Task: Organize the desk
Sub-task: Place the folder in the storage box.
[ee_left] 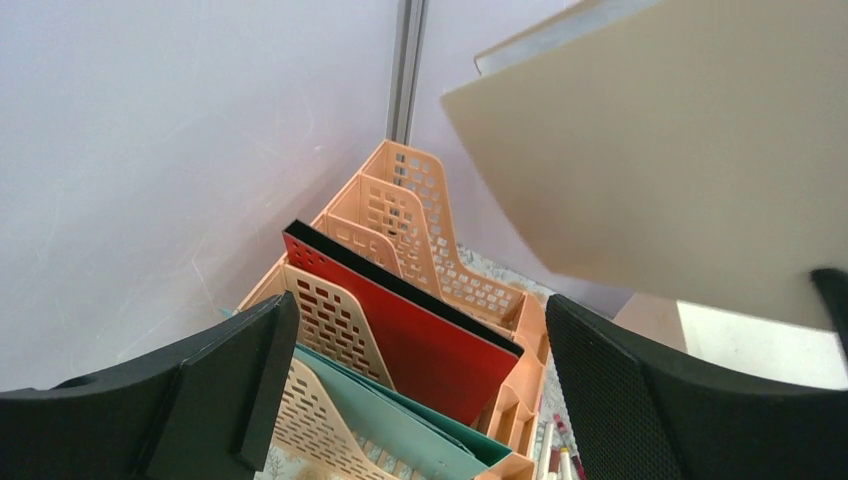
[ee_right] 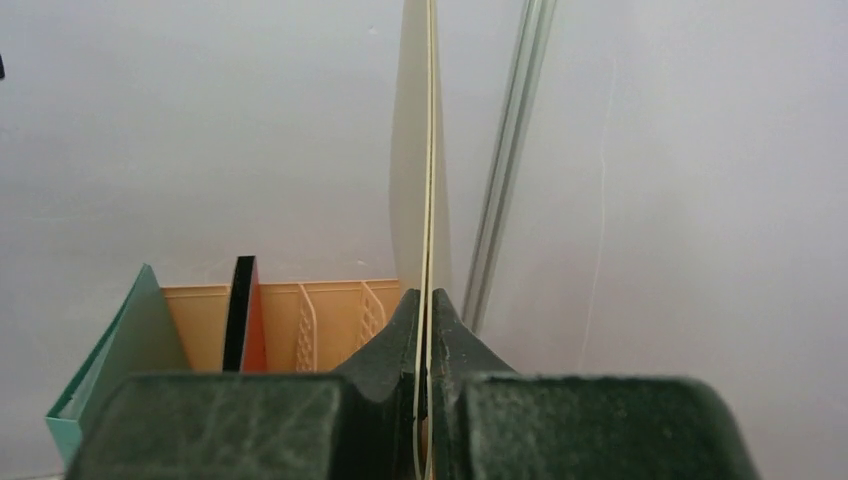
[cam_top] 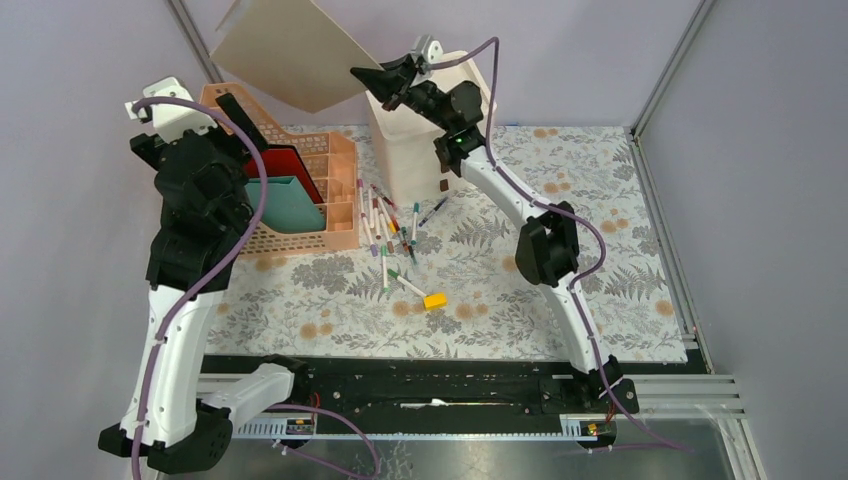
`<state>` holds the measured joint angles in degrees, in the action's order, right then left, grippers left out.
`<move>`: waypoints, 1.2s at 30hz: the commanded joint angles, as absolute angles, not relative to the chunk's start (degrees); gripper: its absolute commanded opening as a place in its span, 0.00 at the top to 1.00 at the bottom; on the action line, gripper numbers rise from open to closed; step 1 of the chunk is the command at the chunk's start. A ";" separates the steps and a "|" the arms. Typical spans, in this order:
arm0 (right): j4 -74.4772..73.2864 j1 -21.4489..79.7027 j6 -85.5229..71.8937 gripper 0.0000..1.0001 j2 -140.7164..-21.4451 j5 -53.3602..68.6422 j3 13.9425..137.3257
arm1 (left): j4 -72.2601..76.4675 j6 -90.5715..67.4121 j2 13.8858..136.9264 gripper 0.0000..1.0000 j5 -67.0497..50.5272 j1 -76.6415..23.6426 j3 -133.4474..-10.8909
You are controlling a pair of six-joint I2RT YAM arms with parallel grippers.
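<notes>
Plain pale lilac walls (cam_top: 770, 200) enclose the scene, with grey aluminium posts (cam_top: 672, 62) at the back corners

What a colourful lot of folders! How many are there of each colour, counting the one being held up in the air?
beige folder, pinched in the right gripper: 1
red folder, black along its back, standing in the rack: 1
teal folder, standing in the rack: 1
Total: 3
</notes>
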<state>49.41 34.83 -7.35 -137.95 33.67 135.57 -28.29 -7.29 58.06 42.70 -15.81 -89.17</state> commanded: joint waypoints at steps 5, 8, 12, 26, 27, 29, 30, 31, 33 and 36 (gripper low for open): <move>45.08 37.58 -22.87 1.00 -142.32 47.39 143.08 | -23.51 -0.96 58.31 0.01 44.55 -15.55 -97.26; 43.99 38.50 -20.64 1.00 -143.02 47.88 142.33 | -23.65 -0.46 58.52 0.01 44.96 -15.55 -98.94; 41.93 38.70 -17.92 1.00 -143.89 44.74 142.52 | -23.75 1.27 57.90 0.01 45.59 -15.56 -99.25; 45.69 37.23 -15.19 1.00 -140.20 33.76 146.70 | -23.16 1.12 58.25 0.01 44.89 -15.55 -99.19; 45.64 37.20 -14.86 1.00 -140.03 33.71 146.62 | -23.07 1.07 58.25 0.01 44.91 -15.56 -99.08; 45.15 37.15 -13.47 1.00 -139.83 33.44 146.14 | -22.89 0.98 58.14 0.01 44.76 -15.56 -98.85; 44.50 37.14 -12.63 1.00 -139.87 33.26 145.90 | -22.93 0.88 58.09 0.01 44.72 -15.53 -98.74; 44.18 37.17 -11.84 1.00 -140.11 33.08 145.71 | -22.94 0.88 58.09 0.01 44.69 -15.55 -98.59; 43.53 37.13 -10.32 1.00 -140.55 32.50 145.32 | -22.90 0.87 57.89 0.01 44.72 -15.56 -98.29; 42.82 37.11 -7.65 1.00 -140.91 30.82 145.02 | -22.94 0.67 57.83 0.01 44.59 -15.56 -97.94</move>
